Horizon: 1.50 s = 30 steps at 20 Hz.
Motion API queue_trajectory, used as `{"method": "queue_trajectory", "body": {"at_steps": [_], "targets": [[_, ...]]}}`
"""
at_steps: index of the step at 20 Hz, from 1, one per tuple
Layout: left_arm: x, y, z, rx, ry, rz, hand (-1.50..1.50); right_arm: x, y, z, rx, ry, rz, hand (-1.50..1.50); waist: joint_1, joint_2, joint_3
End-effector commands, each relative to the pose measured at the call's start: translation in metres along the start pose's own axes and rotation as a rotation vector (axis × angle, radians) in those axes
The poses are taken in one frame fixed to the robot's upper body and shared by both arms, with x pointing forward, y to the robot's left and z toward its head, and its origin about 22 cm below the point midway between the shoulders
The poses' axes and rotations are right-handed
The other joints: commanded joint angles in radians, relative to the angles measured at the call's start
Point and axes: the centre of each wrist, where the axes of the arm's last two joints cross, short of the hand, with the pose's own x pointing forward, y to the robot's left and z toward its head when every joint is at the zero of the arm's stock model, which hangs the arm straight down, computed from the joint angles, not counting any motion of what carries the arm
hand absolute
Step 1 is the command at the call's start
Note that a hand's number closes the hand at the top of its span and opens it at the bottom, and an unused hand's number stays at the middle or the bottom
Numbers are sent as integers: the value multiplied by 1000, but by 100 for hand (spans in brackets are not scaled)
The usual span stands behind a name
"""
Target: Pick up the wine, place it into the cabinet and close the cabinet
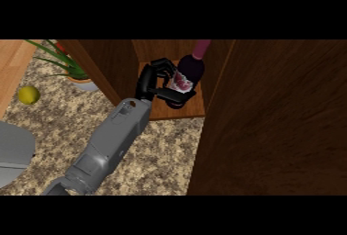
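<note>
My left hand is curling its black fingers and thumb round the wine bottle, gripping it at the body where the label is showing. The hand is reaching into the open cabinet, and the bottle is standing inside it, over the wooden shelf, tilted a little with its neck pointing up and away from me. I cannot tell whether its base is touching the shelf, because my thumb is covering the lower end.

The bottle is looking dark and glossy, almost black, with a magenta cap on the neck and a pale label marked in red. My fingers are matte black and blocky; my forearm is smooth grey, running from the lower left of the view up to the wrist.

The cabinet is made of dark, reddish-brown wood with a visible grain. Its open door is standing to the right, a broad flat panel filling much of that side of the view.

The counter beneath is speckled stone in beige and brown. To the left, a small yellow lemon is sitting on it, and a potted plant with long green leaves in a pale pot is standing beside the cabinet's left wall. A grey rounded object is showing at the left edge.
</note>
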Motion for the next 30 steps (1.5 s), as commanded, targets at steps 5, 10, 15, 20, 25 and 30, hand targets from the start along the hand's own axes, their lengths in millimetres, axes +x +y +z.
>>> {"method": "queue_trajectory", "body": {"at_steps": [5, 10, 15, 20, 25, 30], "targets": [[-3, 7, -7, 79, 45, 27, 150, 35, -4, 15, 36, -3, -127, -150, -15, 6, -1], [7, 7, -17, 107, 73, 29, 150, 29, -1, 18, 49, 0, -125, -150, -34, 14, -1], [-1, 24, -16, 153, 50, -10, 150, 25, -1, 20, 55, -1, -123, -150, -41, 18, 0], [-1, 30, -18, 171, 21, -77, -150, 21, 3, 20, 76, -14, -135, -150, -44, 22, -2], [10, 36, -26, 234, -15, -156, -150, 16, 0, 17, 77, -10, -113, -150, -52, 29, -1], [6, 46, -25, 255, -9, -212, -150, 18, 2, 19, 78, -22, -135, -150, -52, 30, -2]]}}
